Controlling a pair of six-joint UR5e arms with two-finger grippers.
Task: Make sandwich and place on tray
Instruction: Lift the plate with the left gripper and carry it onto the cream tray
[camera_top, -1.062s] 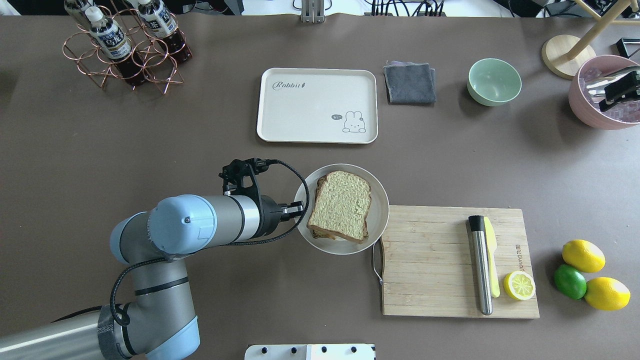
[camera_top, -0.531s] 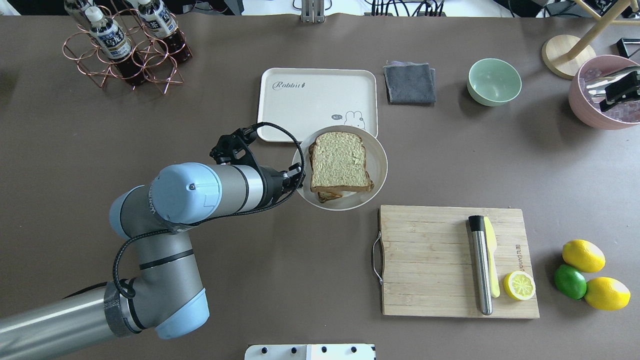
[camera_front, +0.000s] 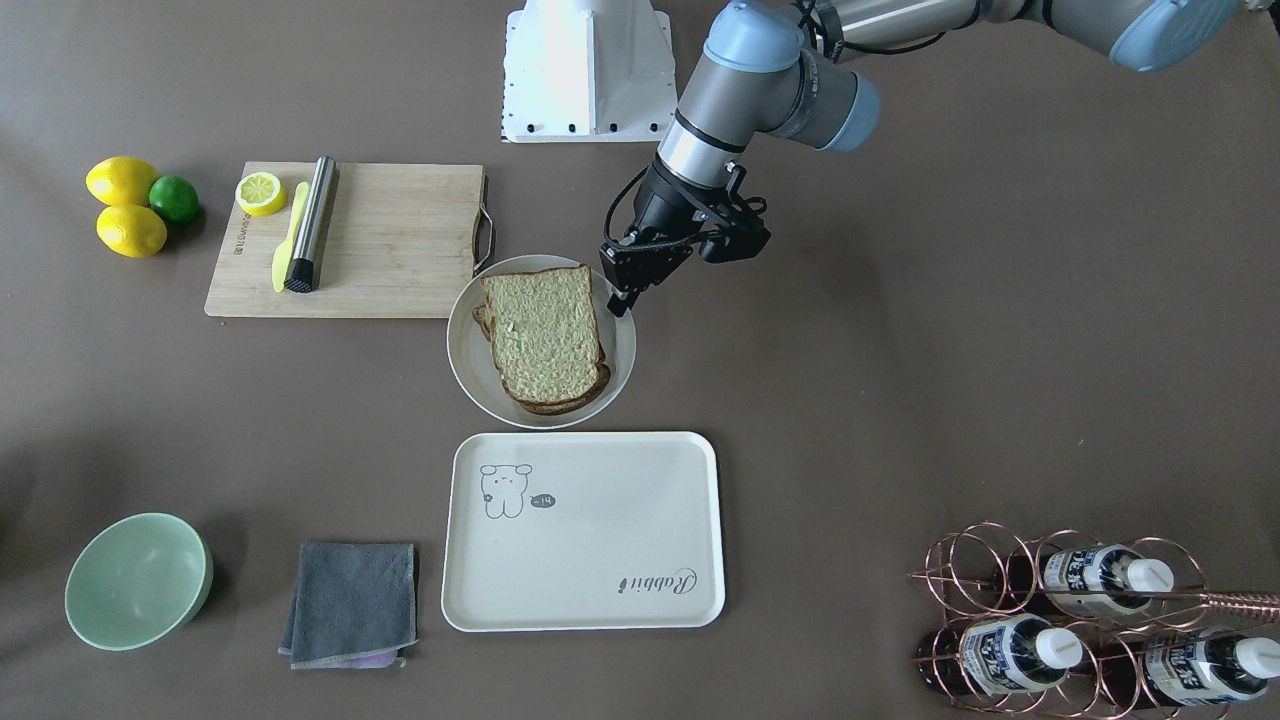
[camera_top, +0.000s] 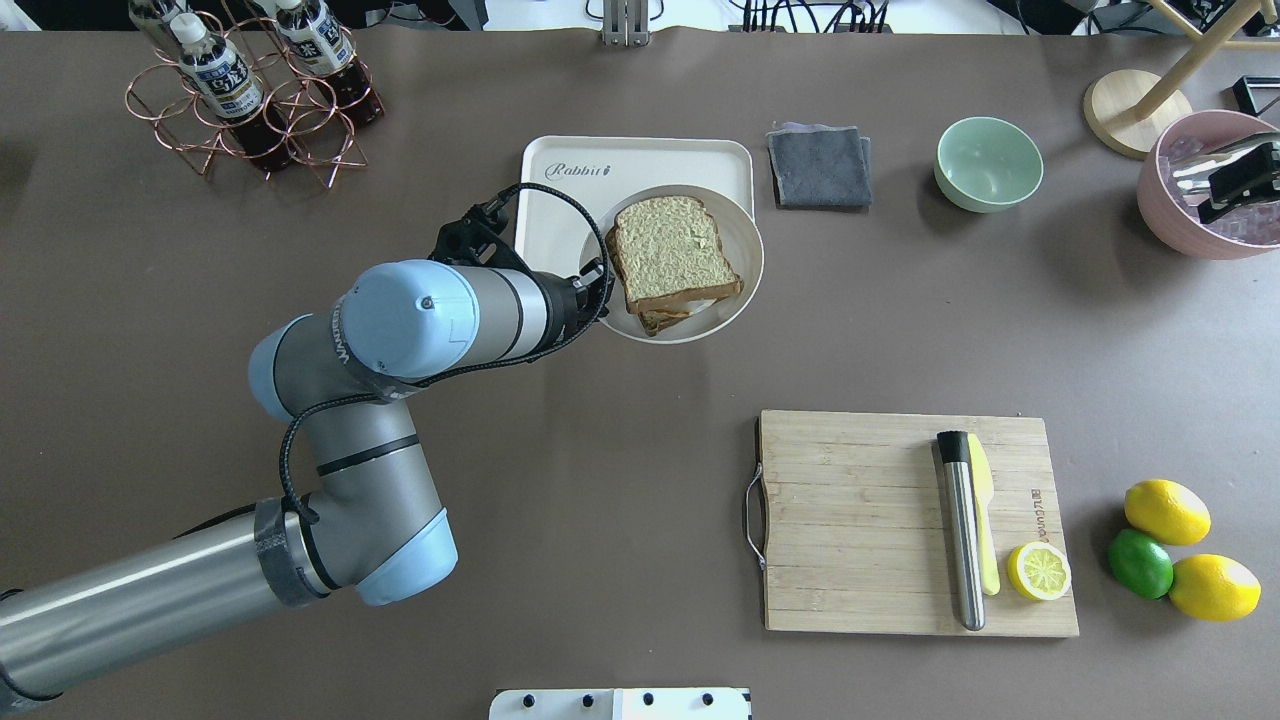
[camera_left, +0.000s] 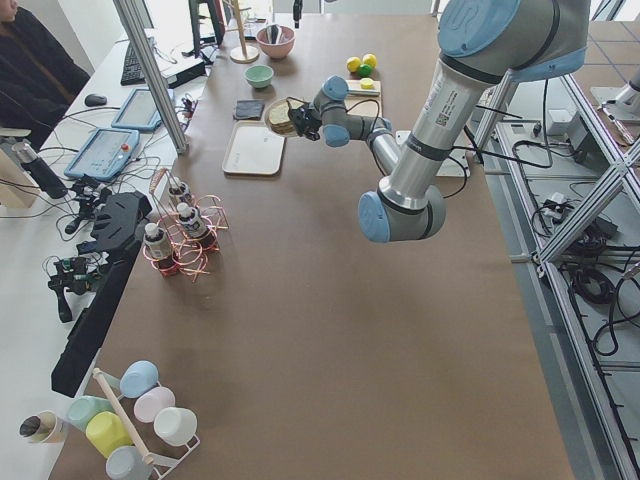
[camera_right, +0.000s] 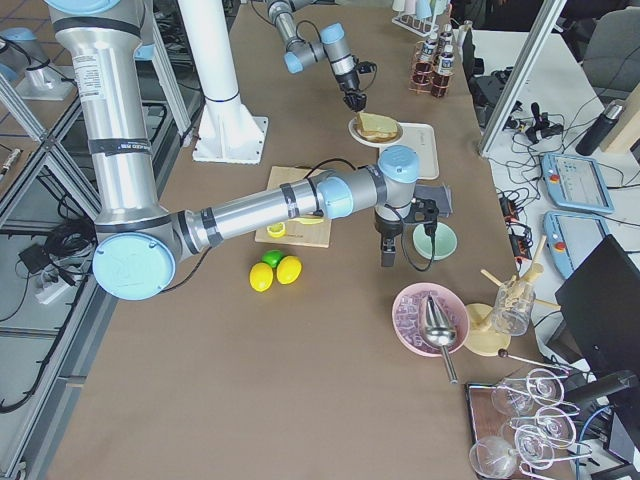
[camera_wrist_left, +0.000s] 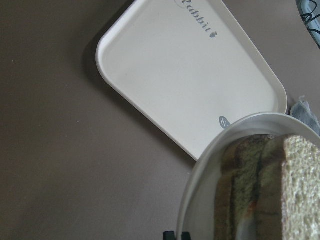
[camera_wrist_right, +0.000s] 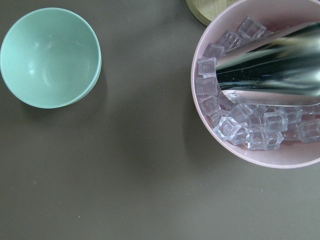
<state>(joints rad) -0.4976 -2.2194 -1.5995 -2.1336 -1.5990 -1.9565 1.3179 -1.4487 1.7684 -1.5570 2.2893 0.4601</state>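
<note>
My left gripper is shut on the left rim of the round white plate and holds it in the air just in front of the cream tray. The sandwich lies on the plate as two stacked bread slices; the egg between them is mostly hidden. In the front view the left gripper grips the plate with the sandwich, near the tray. The left wrist view shows the tray beyond the plate rim. My right gripper hangs above the table; I cannot tell its state.
A wooden cutting board at the front right holds a steel muddler, a yellow knife and a lemon half. Two lemons and a lime lie beside it. A grey cloth, green bowl, pink ice bowl and bottle rack stand along the back.
My left gripper has lifted the plate with the sandwich from beside the cutting board and carried it away from me, to just in front of the tray.
</note>
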